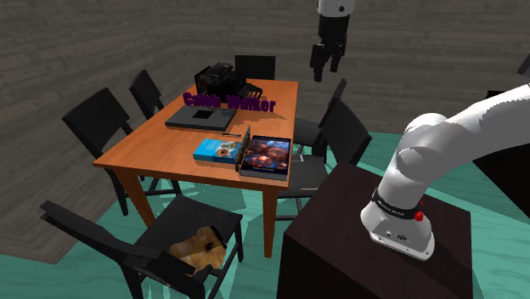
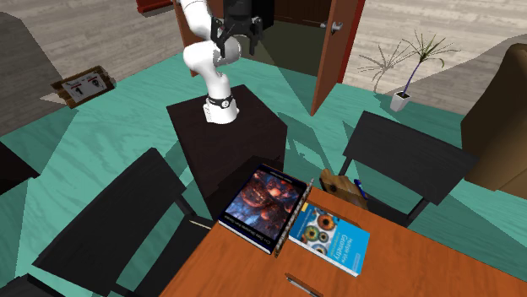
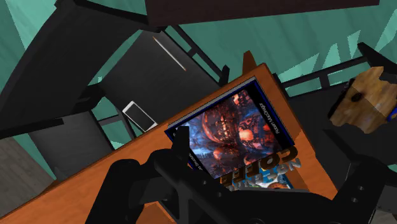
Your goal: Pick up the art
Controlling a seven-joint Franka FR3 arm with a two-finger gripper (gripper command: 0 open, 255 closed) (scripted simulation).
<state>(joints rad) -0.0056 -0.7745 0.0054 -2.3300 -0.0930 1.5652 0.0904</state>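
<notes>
The art reads as a piece of purple raised lettering (image 1: pixel 229 102) standing upright on the orange table (image 1: pixel 144 149), behind a flat dark slab (image 1: pixel 201 117). My black gripper (image 1: pixel 327 61) hangs open high up, well clear of everything. From the second exterior view the gripper (image 2: pixel 235 38) sits above the stand, far from the table. In the wrist view the gripper (image 3: pixel 270 184) looks down on a dark book with a fiery picture cover (image 3: pixel 232 130). Nothing lies between the fingers.
The dark picture book (image 1: pixel 267 155) and a blue book (image 1: pixel 217 150) lie at the table's near edge. A black boxy device (image 1: pixel 222 79) stands at the back. Black chairs (image 1: pixel 102 119) ring the table. A brown furry animal figure (image 1: pixel 200 246) sits on the nearest chair.
</notes>
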